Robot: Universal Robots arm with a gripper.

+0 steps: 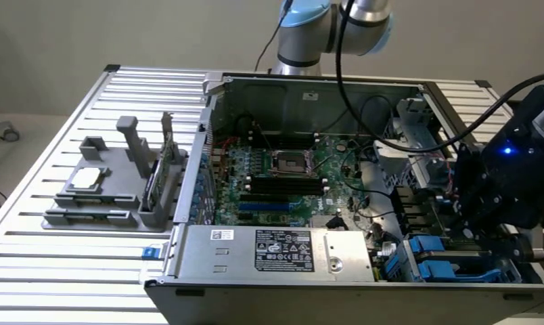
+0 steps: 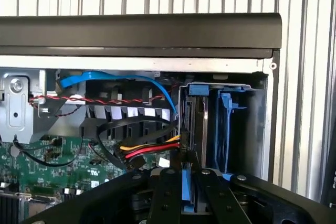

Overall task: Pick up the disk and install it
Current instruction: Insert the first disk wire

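Pinching the disk [image 2: 188, 198], a flat drive with its blue plastic rail edge-on, my 2 black fingers [image 2: 187, 171] stand nearly closed. I judge a tilt could jam it against the grey metal bay [image 2: 220, 124] just ahead, or snag the red-and-yellow cables [image 2: 149, 150] beside it.

- The arm [image 1: 331, 30] rises behind, and its wrist [image 1: 515, 176] hangs low at the exterior view's right (blue light lit).
- The gripper [image 2: 187, 171] has its fingers [image 2: 167, 195] clamped on the disk [image 2: 187, 195].
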